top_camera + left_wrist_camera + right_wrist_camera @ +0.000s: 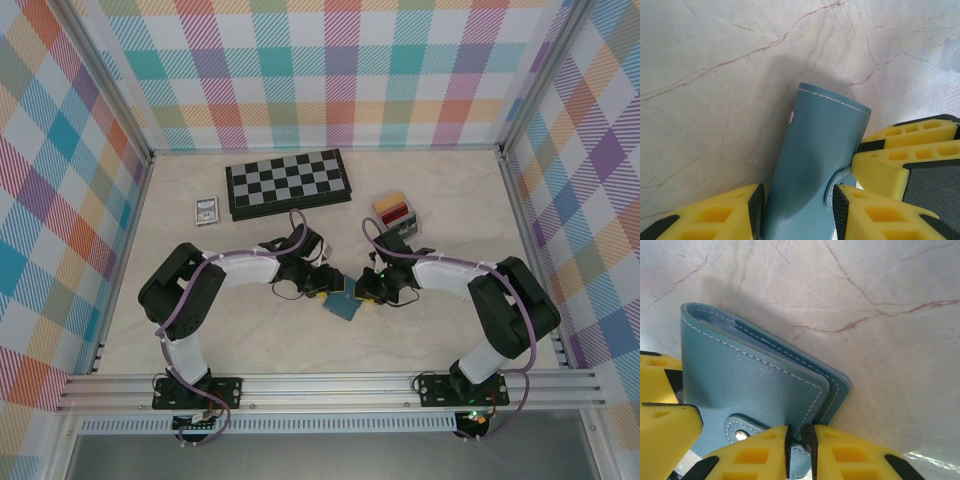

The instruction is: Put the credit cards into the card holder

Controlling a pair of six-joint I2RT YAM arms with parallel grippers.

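Step in hand: by my reading, getting the flat teal-blue stitched-leather bifold card holder [345, 306] [815, 150] [750, 390] open between both arms, before any card is fetched.
Card holder, place: on the pale marble-veined table [715, 75], in front of the folding black-and-white chessboard [287, 183], toward the arm bases and well apart from it.
Left gripper [325, 285] [797, 205]: part-closed across the holder's width. The black pads stand either side of the leather and are still closing, so it has no sure hold yet.
Right gripper [365, 290] [800, 445]: nearly closed, pinching a thin edge of the holder's cover beside the snap strap [742, 432].
Doing it well: let the left gripper merely brace the body. Peel the pinched cover away slowly with the right, low over the table, so that the holder neither slides nor folds. A harder squeeze from the left would crush the slots shut. Finish with the slot mouths facing up.
Credit cards [393, 208]: thin plastic rectangles, orange-tan, red and dark, stacked in the small grey open-topped box [413, 228] just off the chessboard's right end.
Count, cards: three colours show; I cannot tell the exact number.
Count, card holder: one.
Count, chessboard: one.
Count, box: one.
Count, small silver-grey framed rectangle [206, 210]: one, just off the chessboard's left end.
Count, grippers: two, both at the holder.
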